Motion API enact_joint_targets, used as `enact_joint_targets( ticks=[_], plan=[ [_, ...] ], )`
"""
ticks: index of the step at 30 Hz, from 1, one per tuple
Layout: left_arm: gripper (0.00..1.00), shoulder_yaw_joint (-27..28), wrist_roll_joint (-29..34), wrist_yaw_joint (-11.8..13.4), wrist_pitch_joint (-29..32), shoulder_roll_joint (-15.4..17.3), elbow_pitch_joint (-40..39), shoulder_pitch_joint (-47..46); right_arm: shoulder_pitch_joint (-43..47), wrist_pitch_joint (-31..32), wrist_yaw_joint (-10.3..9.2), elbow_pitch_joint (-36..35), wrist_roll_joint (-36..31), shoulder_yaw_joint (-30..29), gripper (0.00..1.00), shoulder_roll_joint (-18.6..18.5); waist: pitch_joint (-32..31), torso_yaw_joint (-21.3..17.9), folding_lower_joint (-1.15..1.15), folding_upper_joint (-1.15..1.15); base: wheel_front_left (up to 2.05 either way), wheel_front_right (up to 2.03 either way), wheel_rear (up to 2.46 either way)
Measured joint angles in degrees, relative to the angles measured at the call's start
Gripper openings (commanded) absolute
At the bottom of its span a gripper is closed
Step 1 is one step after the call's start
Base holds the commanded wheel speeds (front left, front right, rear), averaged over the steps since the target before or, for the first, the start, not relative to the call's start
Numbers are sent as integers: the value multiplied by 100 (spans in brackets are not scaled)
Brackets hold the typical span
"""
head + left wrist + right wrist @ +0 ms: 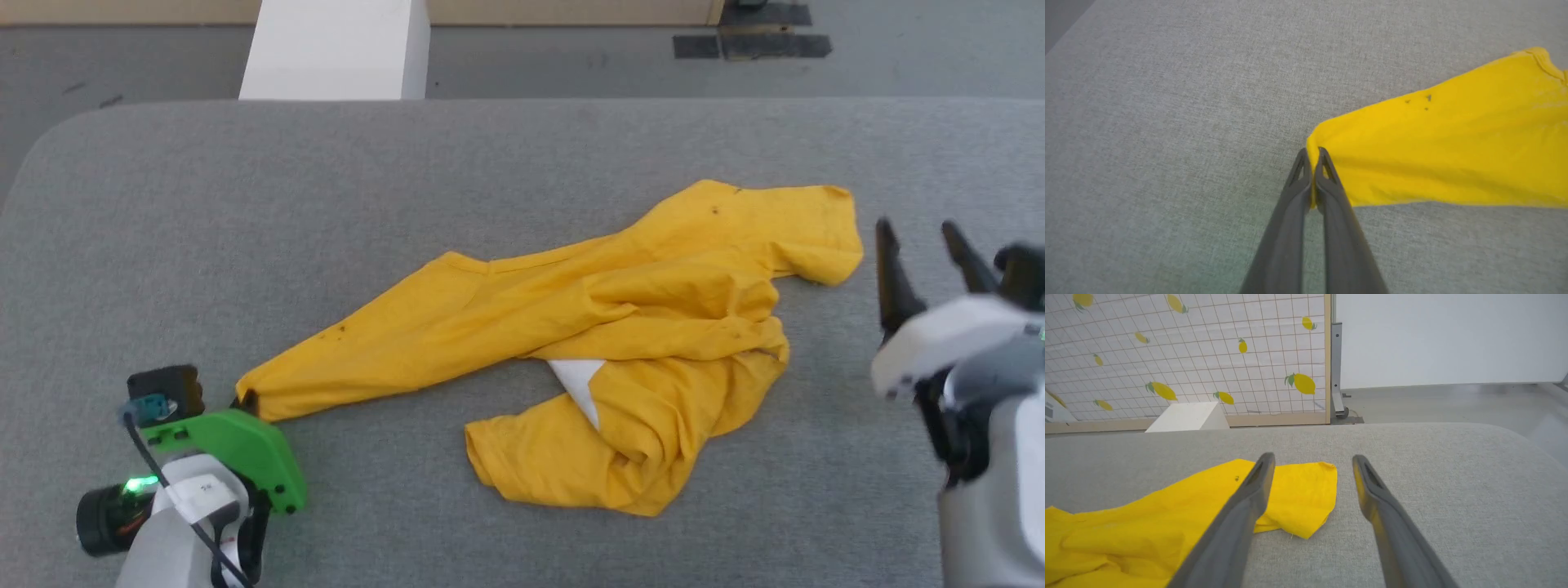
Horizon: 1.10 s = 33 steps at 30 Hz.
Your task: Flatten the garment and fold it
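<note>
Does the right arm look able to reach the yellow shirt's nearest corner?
Probably yes. The right arm's fingers hang open just beside the right-hand corner of the garment, with bare grey cushion between them and nothing in the way.

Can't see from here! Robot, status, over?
Left hand shut on yellow shirt end. Right hand open, apart from it. Shirt crumpled. Nothing in the way.

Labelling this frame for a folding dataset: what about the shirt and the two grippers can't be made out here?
- Print on the garment: head view, hidden by crumpled folds; a white sliver peeks out.
- Rest of the garment: left wrist view, cut off by the right edge.
- The right gripper: head view, blurred, arm cut by the right edge.
</note>
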Motion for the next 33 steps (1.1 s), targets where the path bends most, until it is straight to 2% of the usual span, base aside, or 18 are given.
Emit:
enact_joint_targets(
  ticks=[6, 9, 12, 18, 22, 23, 24, 25, 26, 29, 33],
  plan=[
    [0, -158, -25, -96, -125, -125, -4, -338, -1334, 508, 0, 1372, -170, -274, 100, -417, 299, 223, 0, 0, 0, 0, 0],
    [0, -260, -31, -129, -188, -203, -76, -481, -1952, 1101, -1, 2157, -257, -578, 100, -569, 504, 365, 0, 0, 0, 0, 0],
    [0, -319, -31, -157, -248, -247, -133, -574, -2345, 1581, -1, 2624, -365, -737, 100, -673, 683, 485, 0, 0, 0, 0, 0],
    [0, -443, -40, -182, -296, -355, -201, -642, -2884, 2531, -1, 3178, -798, -983, 100, -865, 1038, 752, 0, 0, 0, 0, 0],
    [0, -493, -47, -231, -298, -366, -213, -719, -3151, 3020, -2, 3200, -962, -1044, 100, -933, 1197, 909, 0, 0, 0, 0, 0],
    [0, -499, -47, -231, -298, -366, -216, -730, -3197, 3164, -2, 3208, -977, -1042, 87, -945, 1223, 930, 0, 0, 0, 0, 0],
    [0, -502, -48, -231, -298, -366, -224, -737, -3258, 3381, -2, 3211, -990, -1042, 37, -977, 1252, 950, 0, 0, 0, 0, 0],
    [0, -509, -49, -233, -298, -365, -230, -740, -3300, 3633, -1, 3207, -1047, -984, 12, -1001, 1272, 961, 0, 0, 0, 0, 0],
    [0, -515, -49, -248, -294, -360, -233, -740, -3356, 3904, -1, 3189, -1144, -877, 0, -1029, 1279, 958, 0, 0, 0, 0, 0],
    [0, -519, -75, -278, -236, -308, -245, -742, -3378, 4380, -1, 3031, -1210, -650, 0, -1037, 1268, 903, 0, 0, 0, 0, 0],
    [0, -539, -98, -356, -169, -165, -280, -794, -3262, 4485, -1, 2695, -1031, -279, 0, -1029, 1227, 783, 0, 0, 0, 0, 0]
  ],
)
